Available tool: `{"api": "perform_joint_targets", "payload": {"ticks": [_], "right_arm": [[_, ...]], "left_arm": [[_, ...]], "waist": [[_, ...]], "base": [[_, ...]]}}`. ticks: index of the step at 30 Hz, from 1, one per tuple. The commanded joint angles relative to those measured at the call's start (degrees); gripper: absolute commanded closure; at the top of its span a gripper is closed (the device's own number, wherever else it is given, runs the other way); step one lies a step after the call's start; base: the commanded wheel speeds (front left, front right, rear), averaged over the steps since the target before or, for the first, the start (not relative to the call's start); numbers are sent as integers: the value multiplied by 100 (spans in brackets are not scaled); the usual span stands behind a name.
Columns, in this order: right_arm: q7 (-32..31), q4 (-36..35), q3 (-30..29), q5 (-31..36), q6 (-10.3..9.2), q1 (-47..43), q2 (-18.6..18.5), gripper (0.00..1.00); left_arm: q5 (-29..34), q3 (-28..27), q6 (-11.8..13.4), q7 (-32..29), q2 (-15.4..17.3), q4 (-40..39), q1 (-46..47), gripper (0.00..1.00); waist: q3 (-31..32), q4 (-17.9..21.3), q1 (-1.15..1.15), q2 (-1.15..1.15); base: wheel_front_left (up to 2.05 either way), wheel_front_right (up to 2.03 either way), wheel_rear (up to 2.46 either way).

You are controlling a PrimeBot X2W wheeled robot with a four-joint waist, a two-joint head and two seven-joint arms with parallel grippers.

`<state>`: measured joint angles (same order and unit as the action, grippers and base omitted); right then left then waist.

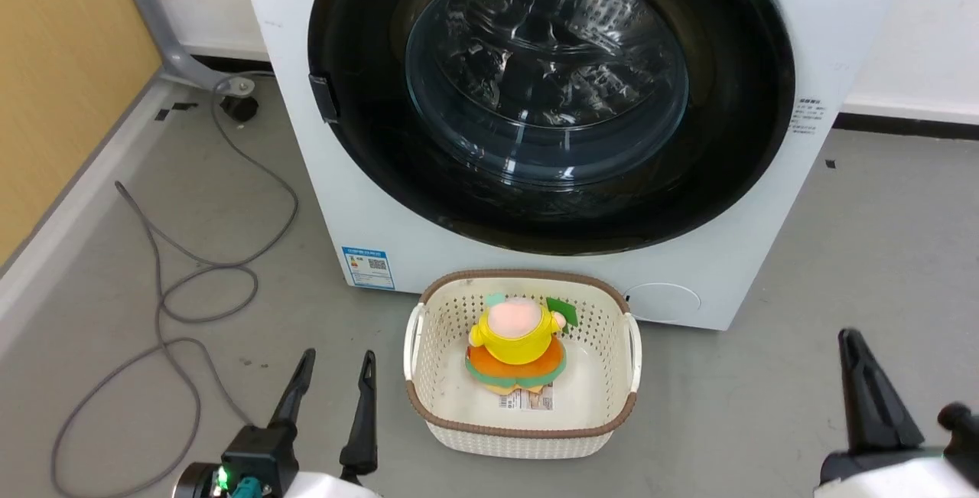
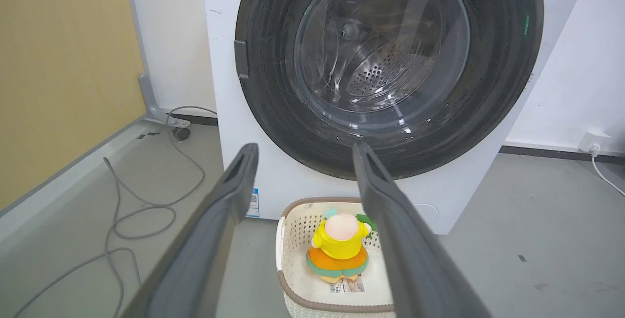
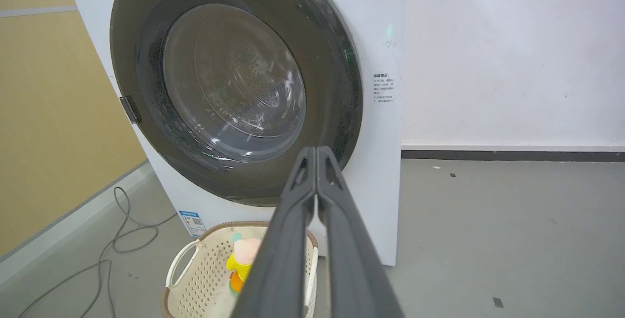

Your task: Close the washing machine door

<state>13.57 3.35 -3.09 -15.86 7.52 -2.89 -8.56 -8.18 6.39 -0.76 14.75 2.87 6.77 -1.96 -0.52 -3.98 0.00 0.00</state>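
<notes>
The white washing machine (image 1: 834, 16) stands straight ahead, its round black-rimmed door (image 1: 734, 146) lying flat against the front with the glass bowl at centre. The door (image 2: 273, 113) looks the same in the left wrist view, and the door (image 3: 146, 127) sits flush in the right wrist view too. My left gripper (image 1: 336, 372) hovers low at the lower left, open and holding nothing, well short of the washer. At the lower right my right gripper (image 1: 850, 339) has its fingers (image 3: 312, 176) pressed together, empty, away from the door.
A cream perforated basket (image 1: 428, 337) holding a yellow and orange plush toy (image 1: 518, 345) sits on the grey floor just before the washer, between my grippers. Grey cables (image 1: 164, 299) loop on the floor at left beside a yellow wall (image 1: 53, 77).
</notes>
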Motion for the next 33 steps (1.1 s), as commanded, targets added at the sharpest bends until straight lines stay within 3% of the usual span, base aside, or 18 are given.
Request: {"api": "perform_joint_targets", "payload": {"ticks": [1, 2, 10, 18, 19, 33], "right_arm": [[-2, -45, -21, 37, -3, -92, 42, 64], [-5, -68, -35, 96, -3, -158, 88, 0], [0, -106, -14, 265, -3, -389, 299, 0], [8, -61, 39, 232, -3, -389, 274, 0], [-10, -60, 30, 233, 0, -307, 281, 100], [-120, -82, 50, 343, 0, -253, 304, 100]], "left_arm": [[25, -3, -26, 25, 2, 12, -76, 0], [23, 3, -28, 25, 2, 17, -99, 0], [24, 36, 31, 25, 1, -33, -248, 0], [87, 14, 85, 25, 1, -110, -221, 0], [63, 24, 67, 0, 0, -108, -182, 100], [118, -20, 66, -128, 0, -147, -148, 100]], "waist": [[17, 3, 0, 0], [35, 7, 0, 0], [89, 15, 0, 0], [99, 18, 0, 0], [99, 18, 0, 0], [96, 49, 0, 0]], "base": [[0, 0, 0], [0, 0, 0], [0, 0, 0], [0, 0, 0], [0, 0, 0], [0, 0, 0]]}}
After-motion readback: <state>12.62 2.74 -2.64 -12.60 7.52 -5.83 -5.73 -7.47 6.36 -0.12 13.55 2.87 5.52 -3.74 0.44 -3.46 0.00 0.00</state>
